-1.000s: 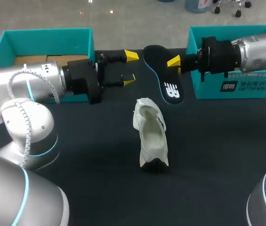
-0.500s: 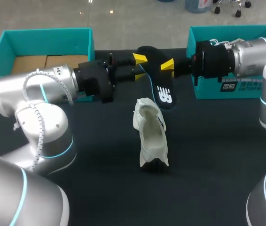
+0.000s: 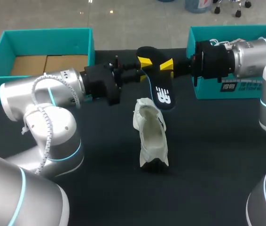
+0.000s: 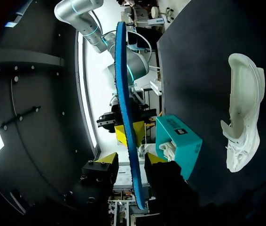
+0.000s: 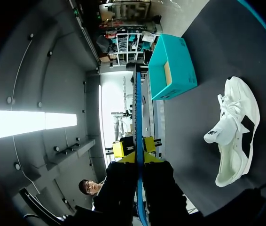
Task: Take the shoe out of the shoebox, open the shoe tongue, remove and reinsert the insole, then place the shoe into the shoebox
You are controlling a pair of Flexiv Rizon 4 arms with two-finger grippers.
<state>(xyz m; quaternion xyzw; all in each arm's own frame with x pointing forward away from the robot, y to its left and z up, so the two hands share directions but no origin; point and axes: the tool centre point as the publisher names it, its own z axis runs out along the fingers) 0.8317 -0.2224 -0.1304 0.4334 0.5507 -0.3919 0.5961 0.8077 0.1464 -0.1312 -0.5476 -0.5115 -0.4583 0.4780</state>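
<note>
Robotics lab: left arm (image 3: 39,92) and right arm (image 3: 253,56) over a black table (image 3: 208,155) bearing a shoebox (image 3: 48,40).

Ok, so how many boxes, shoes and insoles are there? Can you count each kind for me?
Teal boxes: 2, one at the left and one at the right
White shoes: 2
Insole: 1
Total: 5 things

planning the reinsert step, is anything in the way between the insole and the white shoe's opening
Nothing visible does. The insole, shut in the right claw, hangs over the table beside the white shoe, whose opening is uncovered.
</note>
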